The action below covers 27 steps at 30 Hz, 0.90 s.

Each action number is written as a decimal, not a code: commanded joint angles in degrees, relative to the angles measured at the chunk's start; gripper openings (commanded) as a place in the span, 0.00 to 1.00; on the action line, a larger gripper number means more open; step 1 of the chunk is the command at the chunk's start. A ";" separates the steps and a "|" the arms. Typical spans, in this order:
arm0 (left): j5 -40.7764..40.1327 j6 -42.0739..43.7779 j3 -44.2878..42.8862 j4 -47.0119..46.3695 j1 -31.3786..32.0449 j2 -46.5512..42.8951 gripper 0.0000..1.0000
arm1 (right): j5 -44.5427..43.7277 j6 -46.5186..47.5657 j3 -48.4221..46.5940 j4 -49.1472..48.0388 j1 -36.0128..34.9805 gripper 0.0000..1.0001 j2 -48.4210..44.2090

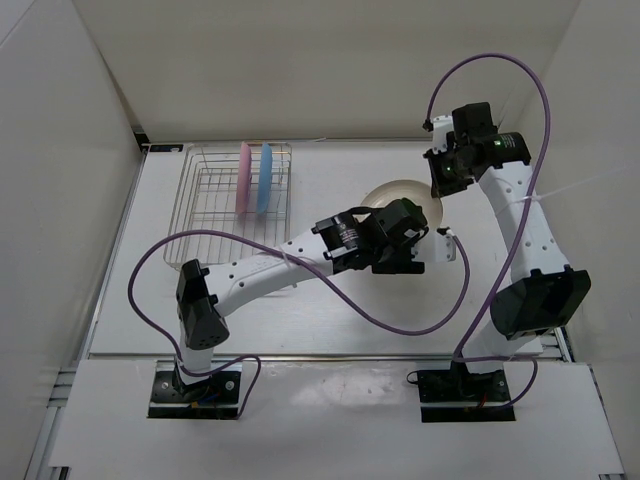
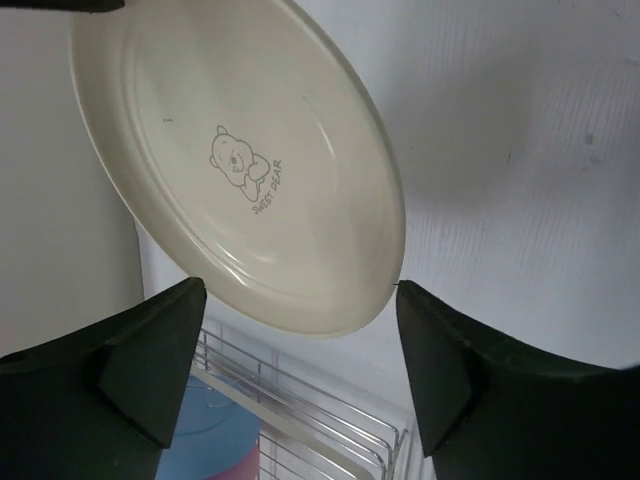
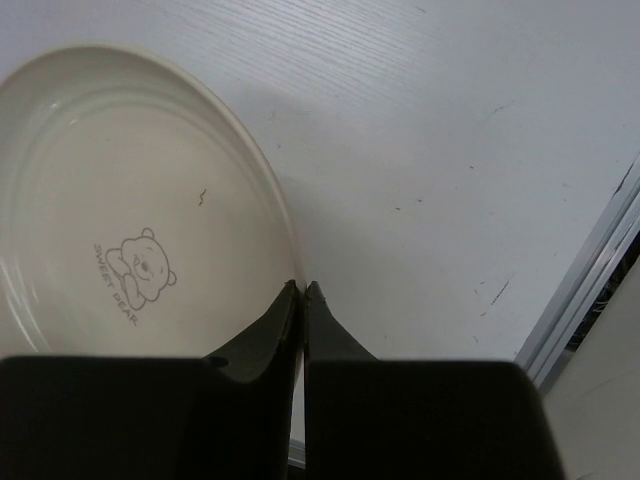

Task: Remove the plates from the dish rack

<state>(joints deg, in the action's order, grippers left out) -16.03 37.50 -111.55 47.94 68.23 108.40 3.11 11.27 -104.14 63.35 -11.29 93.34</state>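
The cream plate (image 1: 392, 194) with a bear print hangs tilted right of the dish rack (image 1: 205, 225). My right gripper (image 1: 438, 187) is shut on the cream plate's (image 3: 130, 220) right rim, its fingertips (image 3: 292, 298) pressed together there. Just below the cream plate (image 2: 240, 160) my left gripper (image 2: 300, 290) stands wide open, the plate's lower edge between its fingertips (image 2: 185, 300) but not pinched. The pink plate (image 1: 243, 178) and the light blue plate (image 1: 265, 178) stand upright in the rack's back right corner. Under the cream plate, the blue plate (image 2: 215, 430) and the rack's wires (image 2: 330, 410) show.
White walls close in the table at the back and both sides. A purple cable (image 1: 400, 320) loops across the table in front of the left arm. The table's right edge with a metal rail (image 3: 590, 270) runs close to the right gripper.
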 commanded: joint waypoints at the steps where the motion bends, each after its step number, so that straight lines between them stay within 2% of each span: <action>1: -0.50 -1.81 -3.50 -1.36 -0.37 -4.59 0.90 | 1.37 -0.81 -0.45 -0.86 1.27 0.00 0.00; 2: -0.49 -2.42 -3.50 -0.84 -0.37 -4.60 0.99 | 2.06 -0.81 0.07 -0.86 1.27 0.00 0.00; 7: -1.02 -2.95 -2.63 -0.83 -0.37 -7.31 0.99 | 3.82 -2.47 -0.53 -3.76 3.46 0.00 2.01; 11: -2.34 -4.62 -1.83 -1.36 -3.97 -10.57 0.99 | 6.55 -4.41 -3.97 -6.39 6.63 0.00 6.94; 15: -1.81 -8.13 -1.22 -3.37 -10.56 -13.82 0.99 | 6.11 -6.08 -0.72 -14.99 8.21 0.00 8.35; 19: -1.81 -12.34 0.01 -5.14 -21.43 -16.72 0.99 | 6.99 -9.68 1.74 -22.74 10.40 0.00 12.46; 22: 1.26 -15.68 1.24 -5.76 -27.60 -18.13 0.99 | 7.52 -11.52 4.38 -27.75 11.03 0.00 15.80; 25: 6.26 -18.76 1.24 -4.44 -36.55 -19.36 0.99 | 6.04 -12.06 4.38 -29.16 10.50 0.00 20.37; 27: 8.11 -19.56 3.17 -3.91 -39.30 -19.98 0.99 | 4.36 -12.06 4.38 -30.65 10.50 0.00 23.01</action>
<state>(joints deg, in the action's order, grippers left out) -13.17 22.31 -110.21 43.13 32.08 91.90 8.45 1.21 -100.36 38.41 -0.47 113.47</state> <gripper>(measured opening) 0.992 0.008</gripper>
